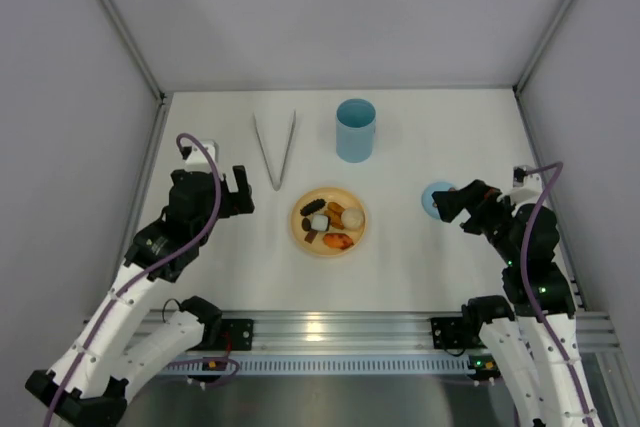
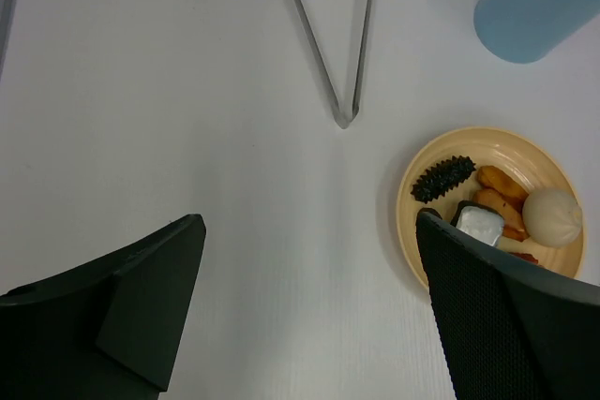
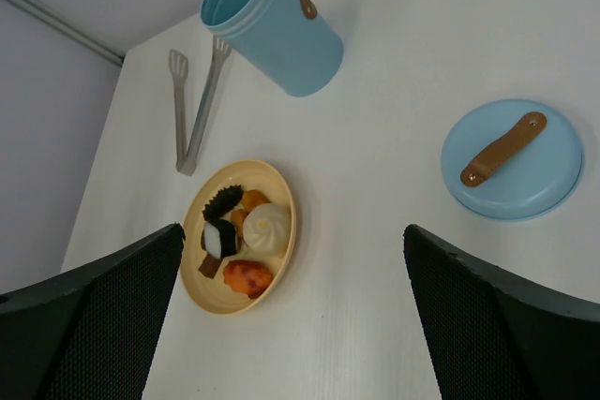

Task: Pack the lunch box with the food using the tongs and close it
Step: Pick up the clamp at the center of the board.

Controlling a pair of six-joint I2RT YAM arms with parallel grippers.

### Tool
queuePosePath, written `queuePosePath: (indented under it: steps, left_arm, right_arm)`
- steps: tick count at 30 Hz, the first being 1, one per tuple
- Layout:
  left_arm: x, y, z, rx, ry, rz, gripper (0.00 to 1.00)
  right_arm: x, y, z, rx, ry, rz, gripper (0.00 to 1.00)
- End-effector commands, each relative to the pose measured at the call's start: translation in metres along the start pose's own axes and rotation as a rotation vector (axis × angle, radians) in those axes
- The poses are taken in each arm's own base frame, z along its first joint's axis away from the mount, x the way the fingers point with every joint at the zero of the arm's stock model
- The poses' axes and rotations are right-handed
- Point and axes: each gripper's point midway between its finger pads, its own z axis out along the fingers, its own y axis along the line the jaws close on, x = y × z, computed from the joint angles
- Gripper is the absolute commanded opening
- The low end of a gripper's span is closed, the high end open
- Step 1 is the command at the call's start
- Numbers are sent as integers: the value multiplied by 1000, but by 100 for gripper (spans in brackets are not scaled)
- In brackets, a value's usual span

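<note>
Both my left gripper [image 2: 305, 227] and right gripper [image 3: 292, 231] are spread wide, empty. One lunch box [image 1: 355, 130] stands upright beside one tongs [image 1: 274, 150]; about six food pieces [image 3: 265, 229] lie on one plate [image 3: 216, 299]; one lid [image 3: 525, 185] lies apart.

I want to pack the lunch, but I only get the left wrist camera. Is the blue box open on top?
Observer: Yes, the lunch box stands open, with nothing covering its mouth.
Operator: Where's its lid then?
Observer: The lid lies flat on the table, right of the plate, near the right end effector.
Operator: Is that one holding anything?
Observer: No, its jaws are open and empty.
</note>
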Motion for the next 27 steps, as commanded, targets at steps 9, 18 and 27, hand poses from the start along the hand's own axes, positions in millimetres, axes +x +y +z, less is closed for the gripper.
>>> queuePosePath:
  steps: [9,18,27]
  left_arm:
    - [-8,-18,17,23,27,-33,99]
    - [-37,-42,50,-7,91,-19,99]
    - [-15,-52,123,-80,239,-21,99]
  right_arm:
    - [-18,10,-8,-6,-31,-21,99]
    - [-19,12,-13,-10,-32,-19,99]
    - [-24,23,-20,-45,-35,-16,100]
